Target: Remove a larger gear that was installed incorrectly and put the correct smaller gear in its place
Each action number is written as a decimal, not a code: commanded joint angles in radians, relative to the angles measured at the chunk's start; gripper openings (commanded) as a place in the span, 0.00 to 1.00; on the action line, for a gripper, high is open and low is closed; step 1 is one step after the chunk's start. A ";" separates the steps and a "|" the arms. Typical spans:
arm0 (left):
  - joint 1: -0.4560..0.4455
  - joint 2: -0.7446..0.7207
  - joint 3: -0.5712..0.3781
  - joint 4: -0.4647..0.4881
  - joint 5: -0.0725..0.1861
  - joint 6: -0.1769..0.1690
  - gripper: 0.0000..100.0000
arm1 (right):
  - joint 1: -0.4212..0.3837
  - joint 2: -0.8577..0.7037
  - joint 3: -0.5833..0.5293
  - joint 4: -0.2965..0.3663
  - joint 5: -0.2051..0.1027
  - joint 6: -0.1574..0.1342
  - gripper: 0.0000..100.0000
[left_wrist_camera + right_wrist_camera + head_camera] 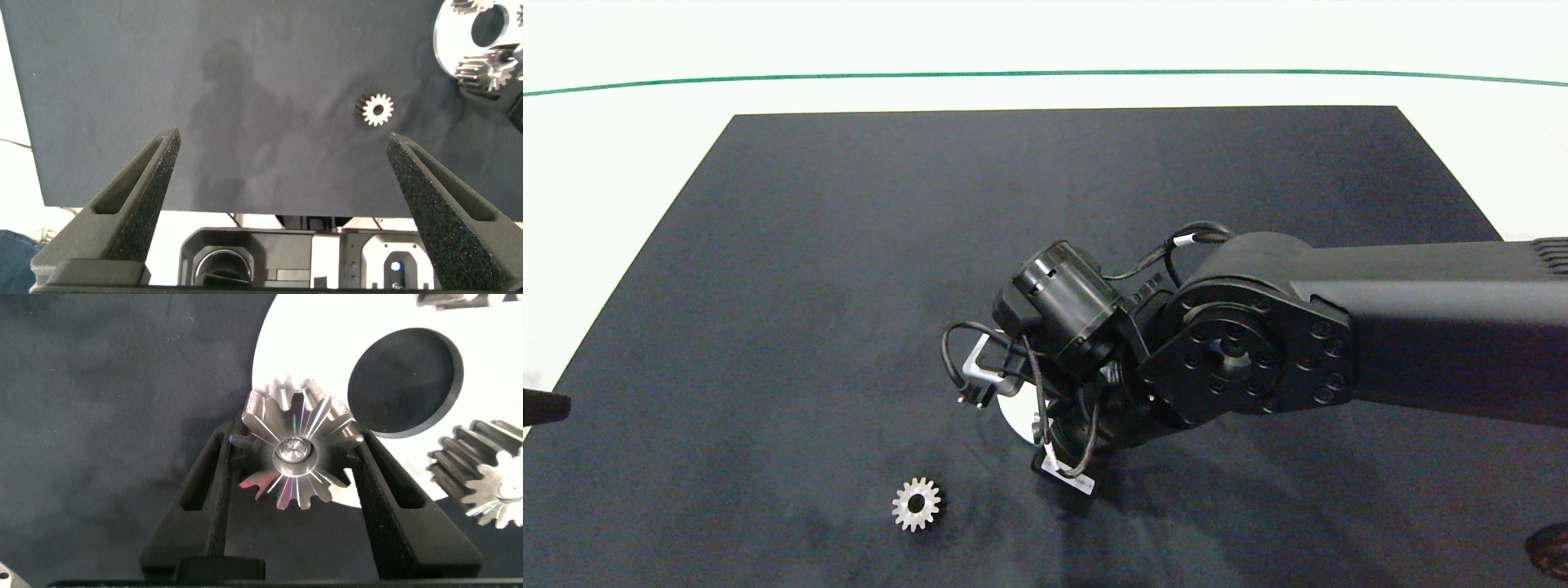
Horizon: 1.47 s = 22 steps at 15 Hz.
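The larger gear (pixel 296 451), silver with long pointed teeth, sits on a pin at the edge of a white round plate (pixel 327 327). My right gripper (pixel 298 449) has a finger pressed against each side of it. In the head view my right wrist covers this spot, and only a sliver of the plate (pixel 1013 412) shows. A smaller gear (pixel 916 504) lies loose on the black mat, also visible from the left wrist (pixel 377 109). My left gripper (pixel 282 139) hangs open at the mat's left edge, with its tip (pixel 543 406) just in the head view.
On the plate are a large round hole (pixel 404 382) and another short-toothed gear (pixel 482 482). A third gear's teeth (pixel 445 300) show at the plate's rim. The black mat (pixel 849 245) lies on a white table, with a green line across its far side.
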 commanded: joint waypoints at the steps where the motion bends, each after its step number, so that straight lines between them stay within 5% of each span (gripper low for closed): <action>1: 0.002 0.001 0.003 0.006 0.001 0.003 1.00 | 0.001 -0.010 0.005 0.005 -0.001 -0.002 0.21; 9: -0.001 0.000 0.006 0.006 0.001 0.003 1.00 | 0.010 -0.132 0.065 0.007 -0.003 -0.004 0.04; 16: -0.001 0.000 0.006 0.006 0.001 0.003 1.00 | -0.036 -0.372 0.379 -0.010 -0.007 -0.001 0.00; 22: -0.001 -0.002 0.008 0.008 0.001 0.003 1.00 | -0.140 -0.491 0.691 -0.211 -0.003 0.001 0.00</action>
